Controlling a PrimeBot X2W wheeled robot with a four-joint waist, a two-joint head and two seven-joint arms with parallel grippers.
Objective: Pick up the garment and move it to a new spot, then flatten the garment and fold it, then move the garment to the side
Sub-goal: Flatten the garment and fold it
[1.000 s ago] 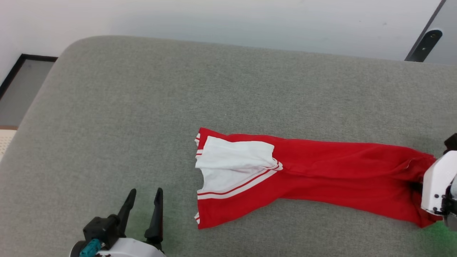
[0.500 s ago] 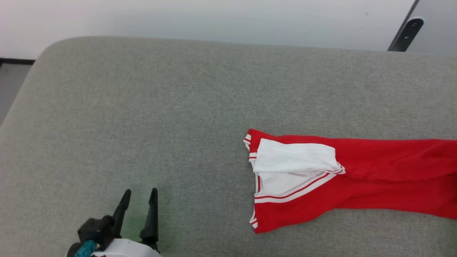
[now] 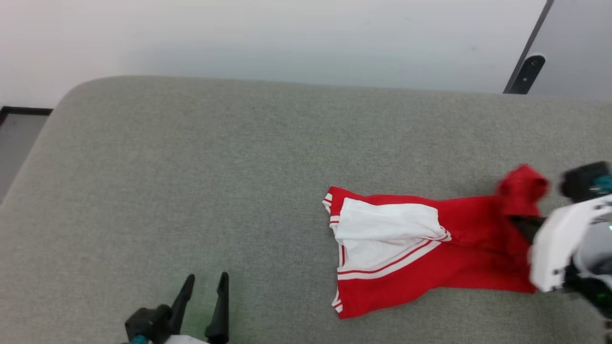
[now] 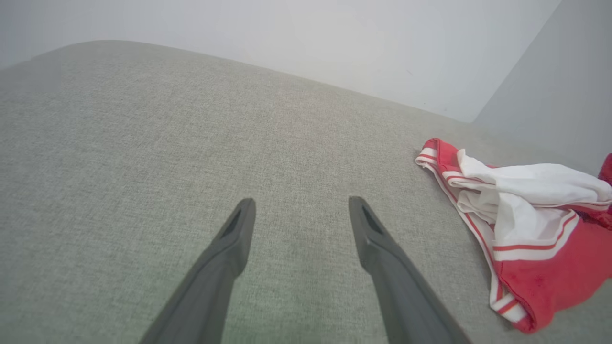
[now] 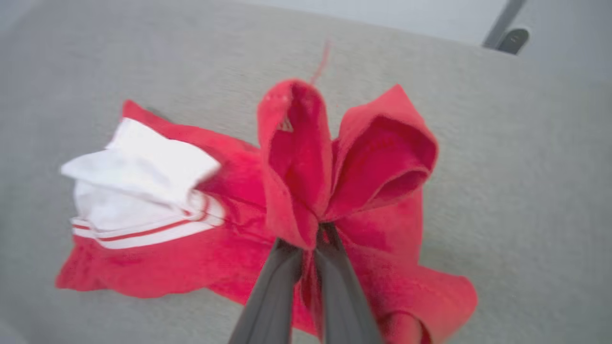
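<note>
The garment (image 3: 420, 248), a red shirt with a white sleeve and white stripe trim, lies bunched on the right half of the grey cushion (image 3: 215, 181). My right gripper (image 3: 526, 224) is shut on the garment's right end, and a red fold stands lifted above the cushion there. In the right wrist view the two dark fingers (image 5: 330, 282) pinch red cloth of the garment (image 5: 306, 167), which puffs up in two lobes. My left gripper (image 3: 205, 282) stands open over bare cushion at the lower left. In the left wrist view its fingers (image 4: 239, 239) are spread, with the garment (image 4: 521, 224) off to the right.
A pale wall (image 3: 287, 43) runs behind the cushion. A dark slanted bar with a rounded bracket (image 3: 526, 71) stands at the far right corner. Floor with a dark frame (image 3: 19, 124) shows past the cushion's left edge.
My right gripper has come back into view and moved left with the garment's end, lifting it and bunching the shirt shorter. The head camera has shifted. The left gripper stays open.
</note>
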